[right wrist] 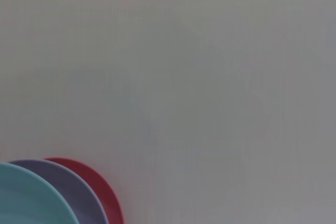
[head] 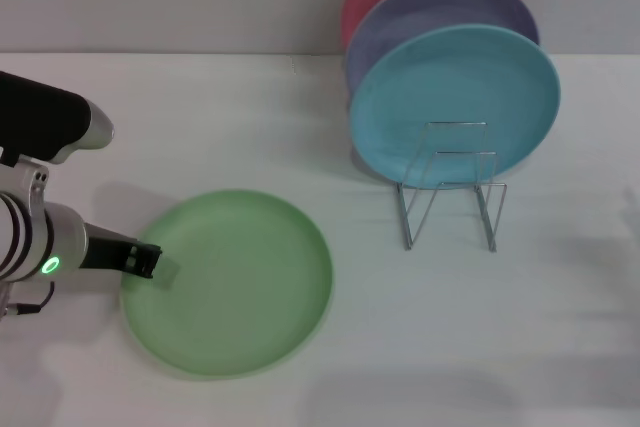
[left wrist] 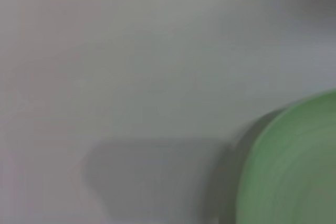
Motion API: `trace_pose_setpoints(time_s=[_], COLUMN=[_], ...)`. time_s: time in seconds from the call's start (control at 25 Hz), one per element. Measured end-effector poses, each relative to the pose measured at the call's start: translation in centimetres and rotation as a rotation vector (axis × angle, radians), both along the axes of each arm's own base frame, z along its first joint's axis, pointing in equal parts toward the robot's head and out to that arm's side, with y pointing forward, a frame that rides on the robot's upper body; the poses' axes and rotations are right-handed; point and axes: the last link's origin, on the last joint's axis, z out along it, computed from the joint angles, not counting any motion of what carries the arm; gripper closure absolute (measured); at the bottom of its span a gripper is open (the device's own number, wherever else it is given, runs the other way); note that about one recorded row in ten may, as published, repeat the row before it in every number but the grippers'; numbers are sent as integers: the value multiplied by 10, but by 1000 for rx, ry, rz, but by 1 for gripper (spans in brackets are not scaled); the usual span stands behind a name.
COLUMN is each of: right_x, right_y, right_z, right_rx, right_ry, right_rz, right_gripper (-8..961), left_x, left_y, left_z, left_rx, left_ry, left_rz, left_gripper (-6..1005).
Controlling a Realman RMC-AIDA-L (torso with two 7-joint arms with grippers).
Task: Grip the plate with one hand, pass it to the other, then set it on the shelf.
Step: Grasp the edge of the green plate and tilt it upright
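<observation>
My left arm reaches in low from the left side, forearm sloping steeply down, a green light glowing on the wrist. My left gripper (head: 148, 260) points mostly down, tilted rightward; its finger spread unclear. Right arm out of sight.

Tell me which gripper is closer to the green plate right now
Left. The left gripper is at the green plate's left rim, over its edge. The right gripper is out of the head view; its wrist camera shows only table and the racked plates, so it sits farther away.
</observation>
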Motion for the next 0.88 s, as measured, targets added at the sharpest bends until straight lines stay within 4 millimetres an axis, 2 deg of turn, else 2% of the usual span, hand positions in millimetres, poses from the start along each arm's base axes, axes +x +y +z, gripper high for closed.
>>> trace_pose_setpoints(time_s=[0.08,0.32,0.56,0.88], right_x=[0,-1,-2,-2], right_y=[1,1,2,3], right_z=[0,0,1,2], right_rx=[0,1,4,7], right_ry=[0,0,0,0], right_rz=[1,5,10,11], right_gripper=[127,128,127,127], left_x=[3,10,13,21], left_y=[1,3,5,5], left_z=[2,5,7,12], left_rx=[7,17,22,50], left_ry=[-1,-3,-5,-17], left_rz=[-15,-53,-77,-114], left_gripper=[784,846,984,984])
